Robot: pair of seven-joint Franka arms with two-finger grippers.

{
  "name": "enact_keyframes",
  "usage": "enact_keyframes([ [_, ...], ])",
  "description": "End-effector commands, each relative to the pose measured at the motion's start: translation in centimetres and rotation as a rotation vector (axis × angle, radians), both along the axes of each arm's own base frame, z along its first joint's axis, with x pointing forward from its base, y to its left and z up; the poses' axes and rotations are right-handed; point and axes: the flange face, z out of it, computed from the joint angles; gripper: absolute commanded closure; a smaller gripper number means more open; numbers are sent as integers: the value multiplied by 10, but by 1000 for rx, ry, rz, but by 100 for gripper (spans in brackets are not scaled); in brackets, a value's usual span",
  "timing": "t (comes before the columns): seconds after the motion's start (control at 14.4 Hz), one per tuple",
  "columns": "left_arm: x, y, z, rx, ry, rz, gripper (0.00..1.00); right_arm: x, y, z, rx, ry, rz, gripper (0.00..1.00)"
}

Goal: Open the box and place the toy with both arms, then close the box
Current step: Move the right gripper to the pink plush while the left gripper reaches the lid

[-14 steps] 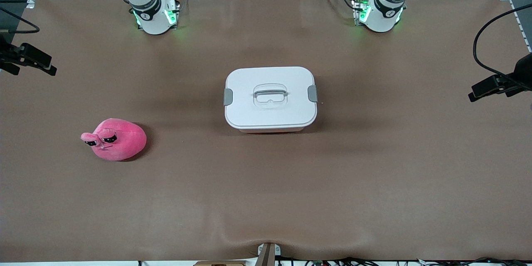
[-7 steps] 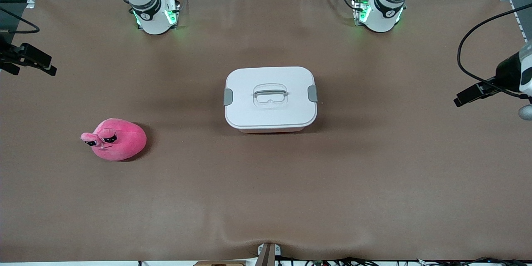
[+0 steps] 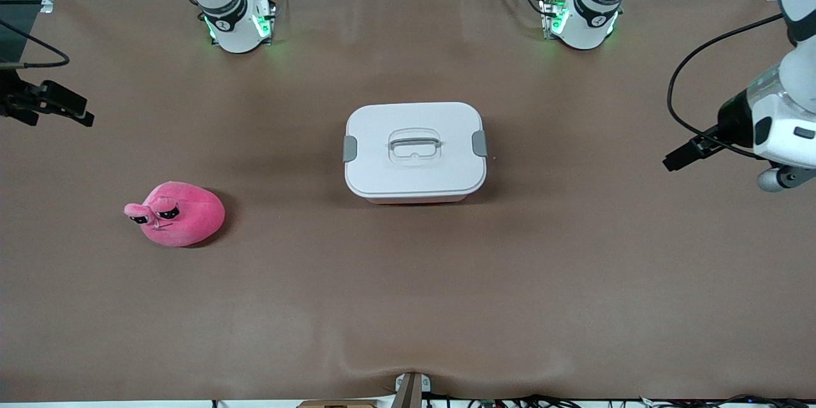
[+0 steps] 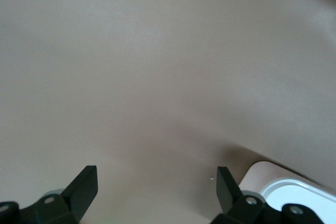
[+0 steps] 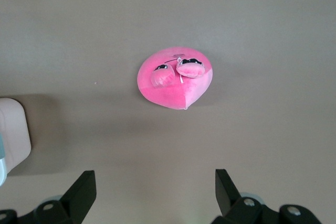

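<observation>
Two arms flank a wide brown table [image 3: 574,280], its closed box [image 3: 414,152] mid-table, the toy [image 3: 178,213] well apart toward the right arm's end, and the left gripper [image 4: 156,184] and right gripper [image 5: 155,190] over bare edges, jaws apart, empty.

Brown table cover [image 3: 408,306]; black cables [image 3: 523,400] along its camera-side edge.
</observation>
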Motion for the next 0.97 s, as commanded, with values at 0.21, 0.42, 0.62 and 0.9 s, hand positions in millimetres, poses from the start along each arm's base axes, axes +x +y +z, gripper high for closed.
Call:
enact_keyframes([
  [0.21, 4, -33, -6, 11, 6, 110, 0, 40, 10, -81, -7, 139, 16, 0],
  [0.42, 3, -54, -11, 9, 8, 178, 0, 47, 22, -98, -9, 164, 38, 0],
  [0.62, 1, -72, -16, -25, 27, 242, 0, 54, 25, -116, -7, 180, 53, 0],
  [0.9, -2, -104, -28, -15, 44, 321, 0, 65, 20, -135, -17, 161, 72, 0],
])
